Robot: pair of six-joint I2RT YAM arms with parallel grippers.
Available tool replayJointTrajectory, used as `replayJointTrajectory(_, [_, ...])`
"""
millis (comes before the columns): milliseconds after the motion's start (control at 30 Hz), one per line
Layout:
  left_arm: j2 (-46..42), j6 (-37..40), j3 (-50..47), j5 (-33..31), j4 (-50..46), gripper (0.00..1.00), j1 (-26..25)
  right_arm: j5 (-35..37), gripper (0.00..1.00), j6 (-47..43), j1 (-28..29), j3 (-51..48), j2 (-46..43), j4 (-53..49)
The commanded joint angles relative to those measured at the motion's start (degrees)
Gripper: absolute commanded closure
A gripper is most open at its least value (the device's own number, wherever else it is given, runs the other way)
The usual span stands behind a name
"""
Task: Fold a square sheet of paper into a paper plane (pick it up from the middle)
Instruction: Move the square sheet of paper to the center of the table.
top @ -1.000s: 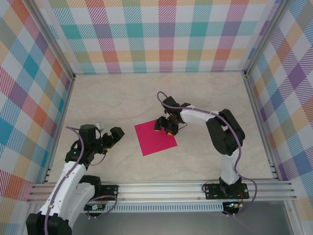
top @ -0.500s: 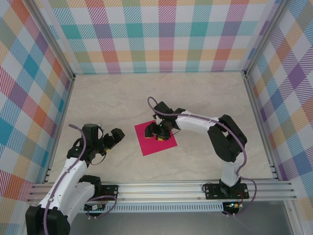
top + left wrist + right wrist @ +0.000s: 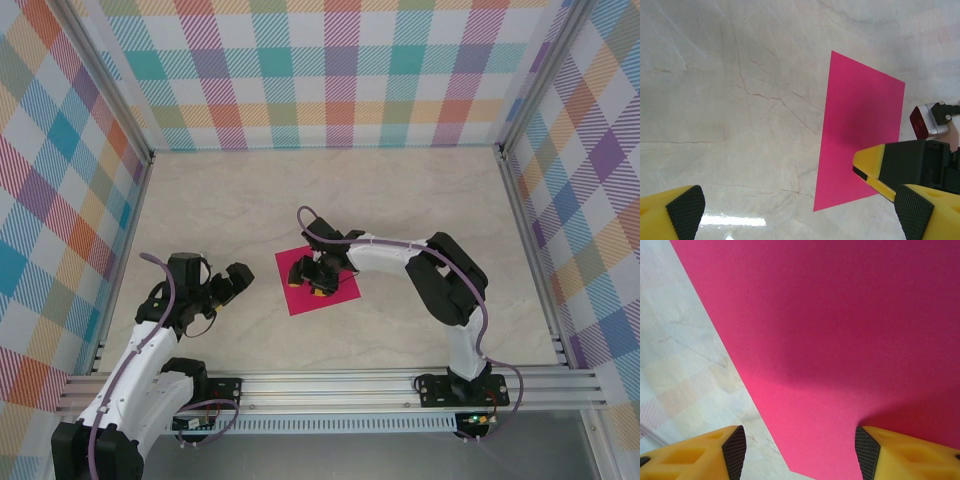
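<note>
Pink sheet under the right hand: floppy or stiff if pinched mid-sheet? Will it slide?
Probably floppy: the sheet lies dead flat and looks very thin, so its edges would likely droop. It may slide when pushed, since the table looks smooth and glossy. Paper this thin likely creases where pinched.

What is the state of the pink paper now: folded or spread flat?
Spread flat. The square sheet of paper lies unfolded on the table, with no crease or raised flap visible.
</note>
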Motion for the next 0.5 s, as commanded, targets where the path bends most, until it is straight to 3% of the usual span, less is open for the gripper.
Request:
replayJointTrajectory(0, [-0.7, 1.1, 0.9, 1.7, 0.0, 0.0, -0.6, 8.0, 0.38, 9.2, 0.8, 0.5, 2.5, 3.0])
replayJointTrajectory(100, [-0.4, 1.2, 0.9, 2.4, 0.1, 0.0, -0.7, 8.7, 0.39, 11.7, 1.3, 1.2, 3.0, 5.5])
replayJointTrajectory(200, [-0.5, 2.0, 1.0, 3.1, -0.2, 0.0, -0.7, 10.1, 0.39, 8.4, 1.6, 3.7, 1.8, 2.8])
replayJointTrajectory(467, [1.4, 3.2, 1.0, 6.4, 2.4, 0.0, -0.7, 23.9, 0.27, -13.1, 1.3, 14.2, -2.7, -21.1])
